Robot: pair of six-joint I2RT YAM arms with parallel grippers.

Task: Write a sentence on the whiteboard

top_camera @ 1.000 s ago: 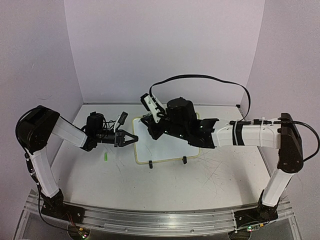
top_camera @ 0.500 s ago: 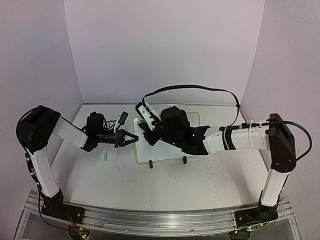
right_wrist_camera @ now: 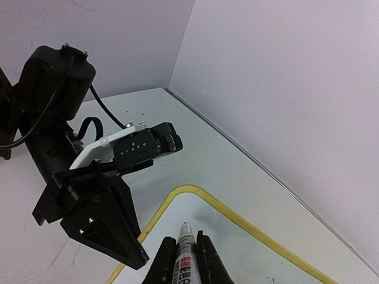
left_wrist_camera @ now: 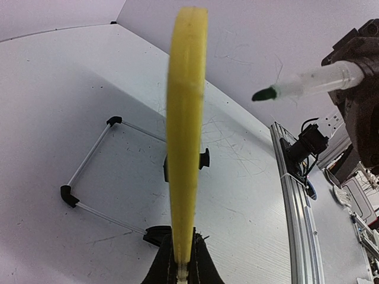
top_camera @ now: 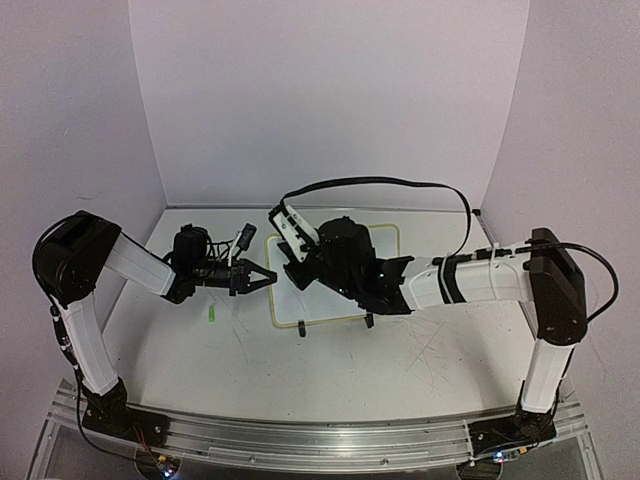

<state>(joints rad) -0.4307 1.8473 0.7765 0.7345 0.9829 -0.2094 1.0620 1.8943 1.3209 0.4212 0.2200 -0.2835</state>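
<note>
Left gripper (top_camera: 266, 276) has finished closing and is now clamped tight on the whiteboard (top_camera: 298, 300), on the rim at its 9 o'clock edge. The left wrist view has the yellow rim edge-on, pinched between the jaws. The left arm itself hasn't shifted. The board sits mid-desk (top_camera: 200, 370) on two black clip feet (top_camera: 302, 328). Desk shows on both sides of it, so it stands up rather than lies flat.

Right arm has swung from 3 o'clock toward 9 o'clock across the board. Right gripper (right_wrist_camera: 182, 239) is closed down on the marker (left_wrist_camera: 314, 78), which is uncapped, green tip (left_wrist_camera: 265, 93) aimed at the board's upper-left corner. The tip is near the face but apart from it: no contact.

My read: board braced, pen lining up on the start of line one. No sentence shows on the bare white I can see. Most of the face is hidden under the right arm in the top view, so I can't rule out strokes there.

Around:
- Small green piece (top_camera: 212, 314), probably the cap, on the desk at the board's 8 o'clock, away from both arms.
- Thin wire frame (left_wrist_camera: 90, 157) on the desk on the board's 12 o'clock side.
- Black cable (top_camera: 400, 182) looping above the right wrist.

In the way: the left gripper sits just beside the start corner, so the two grippers are close. Clash risk there.
</note>
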